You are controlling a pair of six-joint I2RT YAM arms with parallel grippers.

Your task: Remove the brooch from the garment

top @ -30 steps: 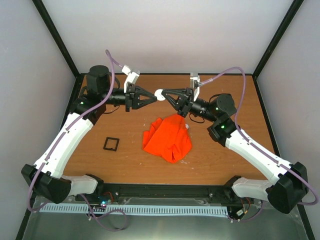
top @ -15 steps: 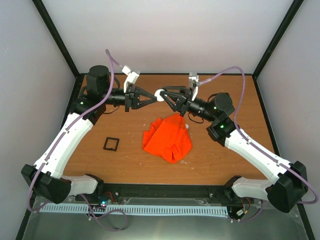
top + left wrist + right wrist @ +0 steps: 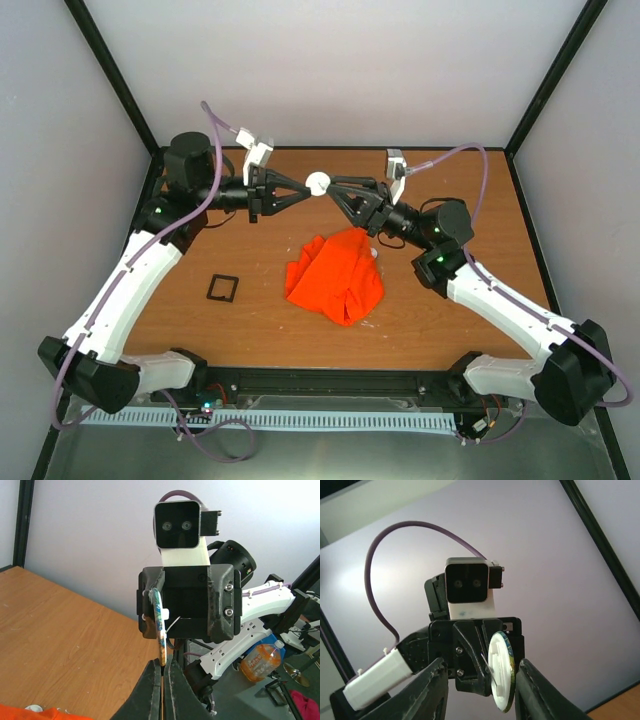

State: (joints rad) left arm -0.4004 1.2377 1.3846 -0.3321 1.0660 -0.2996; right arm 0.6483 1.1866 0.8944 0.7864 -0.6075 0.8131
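One brooch [image 3: 317,183] is pinched edgewise by the clenched left fingers [image 3: 151,686] above the counter [image 3: 250,322]; the right fingers [image 3: 429,692] are partly open just beside it, and the orange garment [image 3: 335,280] is seen crumpled on the counter below.

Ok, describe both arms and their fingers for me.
The left arm and right arm match: white curved link shells, black joints and bases, a small green light on each. A purple cable loops to each white wrist camera, which has a dark two-lens face. The fingers are black, tapering to narrow tips.
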